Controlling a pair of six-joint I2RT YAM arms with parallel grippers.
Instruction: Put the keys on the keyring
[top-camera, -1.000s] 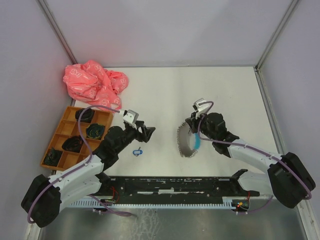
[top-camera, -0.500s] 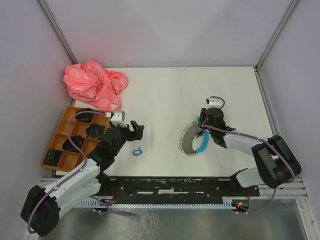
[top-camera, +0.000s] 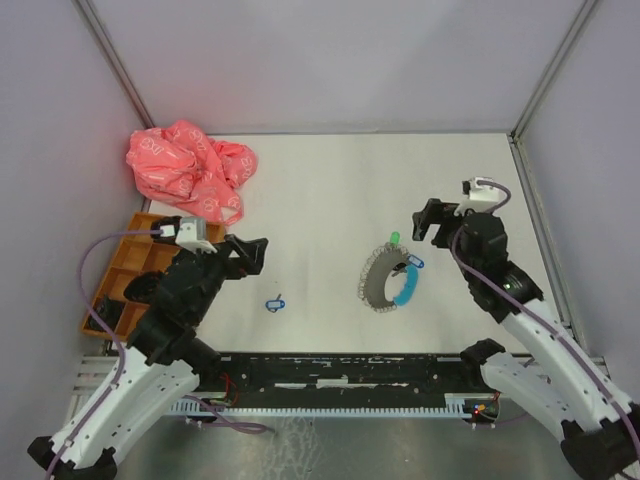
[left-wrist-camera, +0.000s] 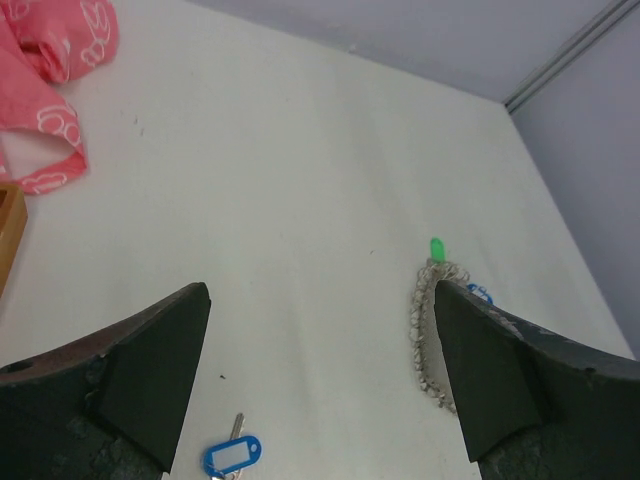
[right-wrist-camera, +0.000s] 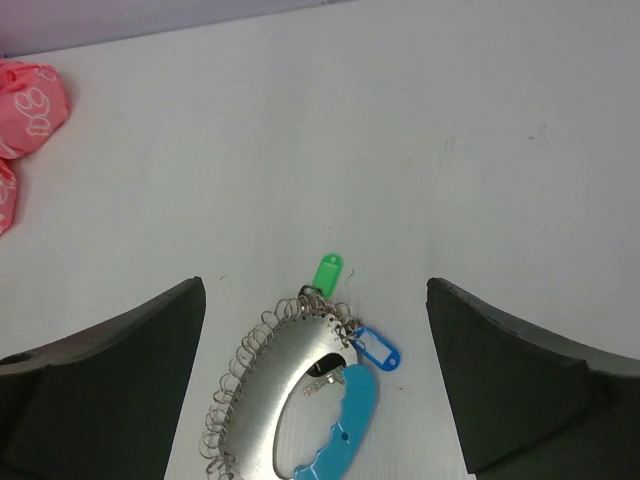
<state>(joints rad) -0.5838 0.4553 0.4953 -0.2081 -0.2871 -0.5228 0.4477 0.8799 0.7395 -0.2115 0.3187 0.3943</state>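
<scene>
White tabletop (top-camera: 330, 190): keyring (top-camera: 378, 287) seemingly carries two keys (right-wrist-camera: 327, 271); loose blue key (top-camera: 275, 303) lies apart, so left gripper (top-camera: 250, 253) and right gripper (top-camera: 430, 221) hover spread, empty.

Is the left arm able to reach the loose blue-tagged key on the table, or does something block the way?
Probably yes. The blue-tagged key lies alone on bare table, close in front of the left pincer, which is open and empty. Nothing lies between them.

Open tabletop (top-camera: 330, 195) between keyring (top-camera: 374, 287) and loose blue-tagged key (top-camera: 275, 303); pink bag (top-camera: 185, 170), orange tray (top-camera: 118, 270) at left edge.
</scene>
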